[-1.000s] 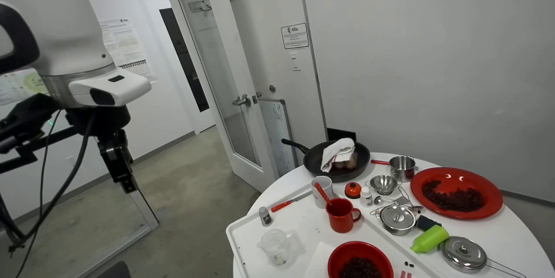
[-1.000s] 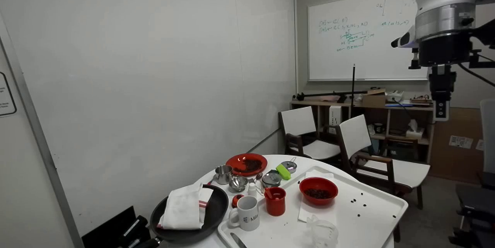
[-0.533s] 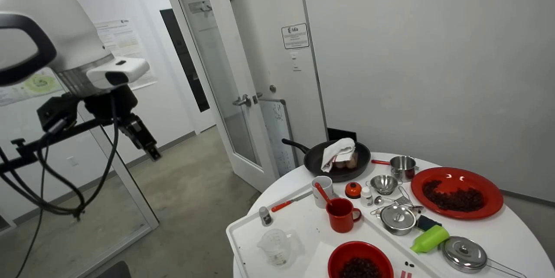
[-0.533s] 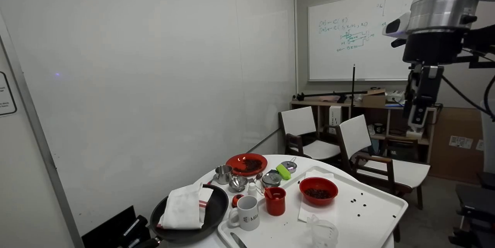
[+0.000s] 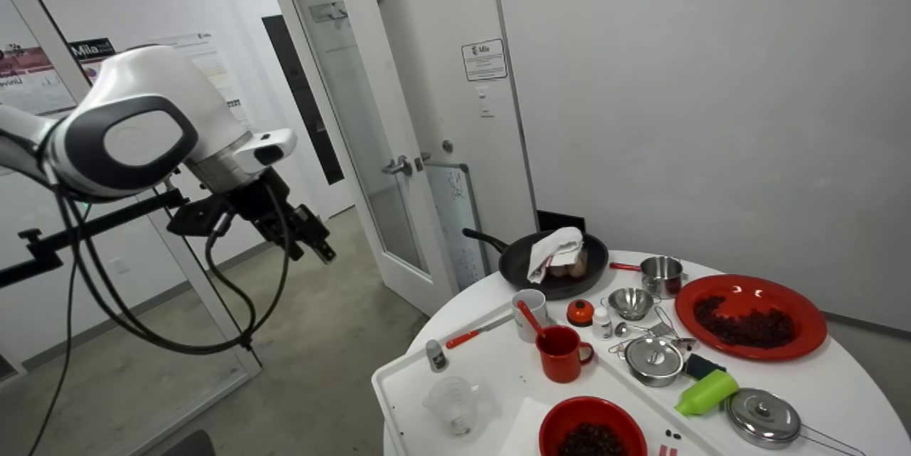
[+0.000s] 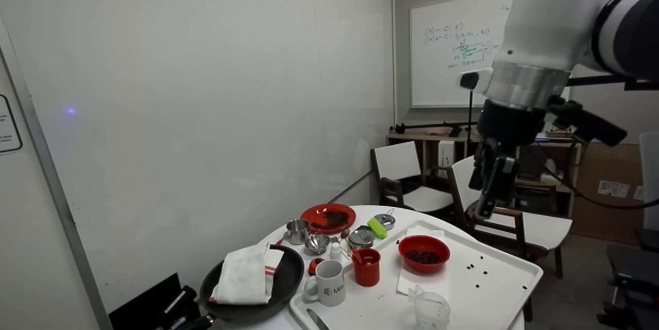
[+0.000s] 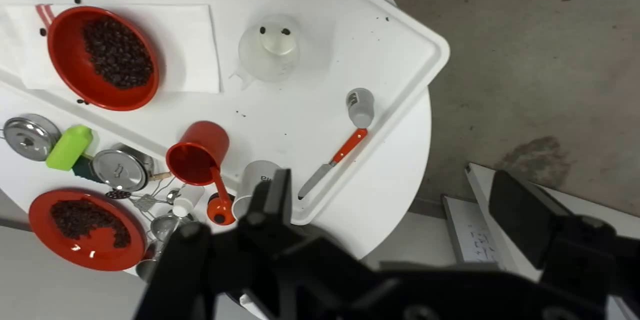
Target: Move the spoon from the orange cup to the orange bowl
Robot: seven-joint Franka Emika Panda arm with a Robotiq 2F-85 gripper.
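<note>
The orange cup (image 5: 561, 360) is a red-orange mug upright on the tray, also in view (image 6: 366, 272) (image 7: 209, 139). The spoon (image 5: 529, 319) leans in it; its red handle sticks out over the rim toward the white mug, also in the wrist view (image 7: 220, 187). Its head is hidden inside the cup. The orange bowl (image 5: 557, 422) holds dark beans and stands on a white cloth near the cup, also in view (image 6: 423, 267) (image 7: 70, 58). My gripper (image 5: 313, 251) is open and empty, in the air off the table's side, apart from everything (image 6: 480, 197) (image 7: 392, 205).
A white mug (image 5: 527, 306) stands close beside the cup. A clear measuring jug (image 7: 270, 55), a knife (image 7: 345, 148) and a grey shaker (image 7: 361, 105) are on the tray. A black pan (image 5: 516, 264), metal pots and a red dish (image 5: 808, 328) stand beyond the tray.
The arm has swung toward the table, and my gripper has come lower and tilted in an exterior view. The cup, spoon and bowl have not moved.
</note>
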